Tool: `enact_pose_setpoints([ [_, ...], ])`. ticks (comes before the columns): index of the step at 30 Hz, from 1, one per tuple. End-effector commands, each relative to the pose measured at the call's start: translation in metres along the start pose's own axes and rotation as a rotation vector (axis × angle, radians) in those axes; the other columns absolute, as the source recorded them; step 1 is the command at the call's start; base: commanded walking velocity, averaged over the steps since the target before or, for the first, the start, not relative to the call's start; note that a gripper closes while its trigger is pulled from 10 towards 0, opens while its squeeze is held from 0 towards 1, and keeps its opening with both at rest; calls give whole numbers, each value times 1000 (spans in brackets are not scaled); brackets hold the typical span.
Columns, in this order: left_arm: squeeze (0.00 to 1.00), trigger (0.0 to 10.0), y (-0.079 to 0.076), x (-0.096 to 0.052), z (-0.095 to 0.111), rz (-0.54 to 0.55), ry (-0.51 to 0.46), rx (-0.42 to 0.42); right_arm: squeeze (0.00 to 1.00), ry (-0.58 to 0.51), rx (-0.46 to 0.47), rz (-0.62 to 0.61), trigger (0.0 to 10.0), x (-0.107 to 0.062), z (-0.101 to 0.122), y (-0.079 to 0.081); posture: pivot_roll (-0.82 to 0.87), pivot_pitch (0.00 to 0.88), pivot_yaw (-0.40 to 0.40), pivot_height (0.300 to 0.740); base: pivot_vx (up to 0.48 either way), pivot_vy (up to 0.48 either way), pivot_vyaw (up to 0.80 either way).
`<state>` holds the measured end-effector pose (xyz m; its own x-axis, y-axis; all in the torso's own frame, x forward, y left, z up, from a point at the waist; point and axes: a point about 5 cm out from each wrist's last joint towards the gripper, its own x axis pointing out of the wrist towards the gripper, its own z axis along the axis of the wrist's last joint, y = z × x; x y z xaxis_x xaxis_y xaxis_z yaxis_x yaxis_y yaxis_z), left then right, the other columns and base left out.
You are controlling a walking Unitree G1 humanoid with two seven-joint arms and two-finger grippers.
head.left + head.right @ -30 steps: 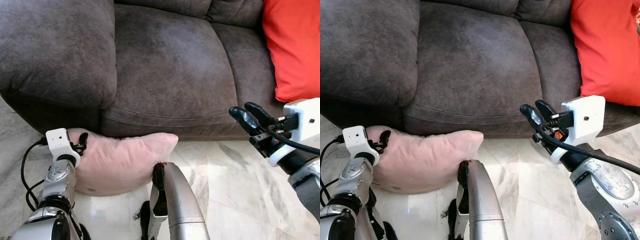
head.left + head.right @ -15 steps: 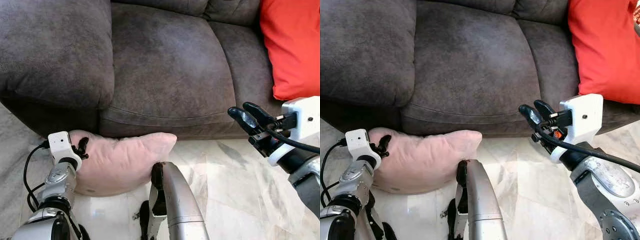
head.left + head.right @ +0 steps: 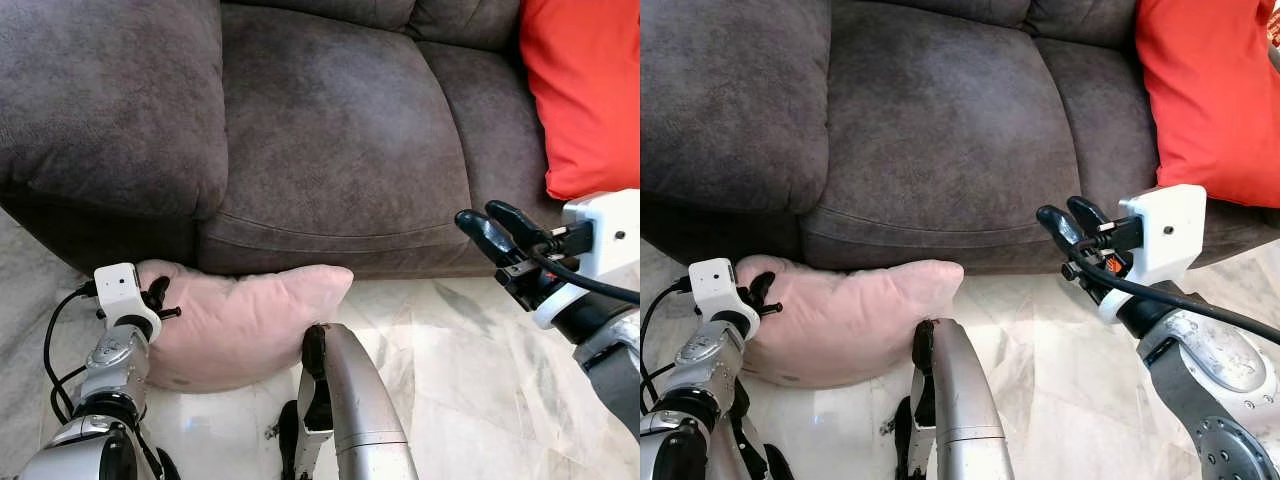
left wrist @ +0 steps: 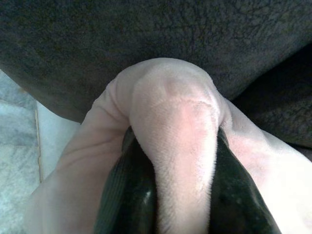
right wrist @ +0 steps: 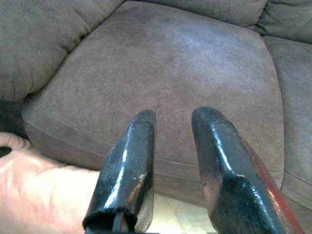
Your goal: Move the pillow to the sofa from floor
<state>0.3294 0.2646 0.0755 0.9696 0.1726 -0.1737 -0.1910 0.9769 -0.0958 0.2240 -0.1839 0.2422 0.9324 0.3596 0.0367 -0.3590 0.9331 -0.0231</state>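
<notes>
Pillow [image 3: 245, 320]: pink, soft, lying on the floor [image 3: 470, 370] against the sofa's [image 3: 340, 150] front edge, below the seam between the left armrest and the seat cushion. Not yet lifted.

Left tool [image 4: 175, 161]: at the pillow's left corner, fingers [image 4: 129, 195] clamped on a bunched fold of its fabric; the wrist view shows the fold squeezed up between them.

Right tool [image 3: 1070, 225]: held in the air before the seat's front edge, well apart from the pillow, fingers parted with nothing between them.

Red cushion [image 3: 585, 95]: propped at the sofa's right end.

Robot leg [image 3: 350, 400]: near the pillow's right end.

Risks, as judged: the grip holds only a pinch of cover, so the fold may slip out under the pillow's weight on lifting; the hanging bulk may catch on the seat's front edge or drag against the leg; a corner hold may let the pillow swing and land partly off the seat.
</notes>
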Motion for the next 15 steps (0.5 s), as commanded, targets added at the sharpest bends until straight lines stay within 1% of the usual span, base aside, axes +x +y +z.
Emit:
enact_pose_setpoints([
  [1, 0, 0, -4, -6, -21, -21, 86, 1, 0, 16, -5, -33, 10000, -2, -4, -4, -188, 335, -377, 478, 0, 0, 0],
  [9, 0, 0, -7, -10, -25, -40, 73, 14, 0, 6, 17, -50, 10000, 0, -9, -2, -157, 318, -343, 478, 0, 0, 0],
  [10, 0, 0, -10, -11, -26, -61, 69, 22, 0, 6, 25, -57, 10000, 2, -12, -1, -142, 314, -328, 478, 0, 0, 0],
  [14, 0, 0, -14, -13, -27, -81, 57, 31, 0, 4, 37, -63, 10000, 4, -15, 0, -127, 307, -312, 478, 0, 0, 0],
  [15, 0, 0, -16, -15, -28, -92, 47, 37, 0, 0, 45, -69, 10000, 5, -18, 1, -119, 306, -299, 478, 0, 0, 0],
])
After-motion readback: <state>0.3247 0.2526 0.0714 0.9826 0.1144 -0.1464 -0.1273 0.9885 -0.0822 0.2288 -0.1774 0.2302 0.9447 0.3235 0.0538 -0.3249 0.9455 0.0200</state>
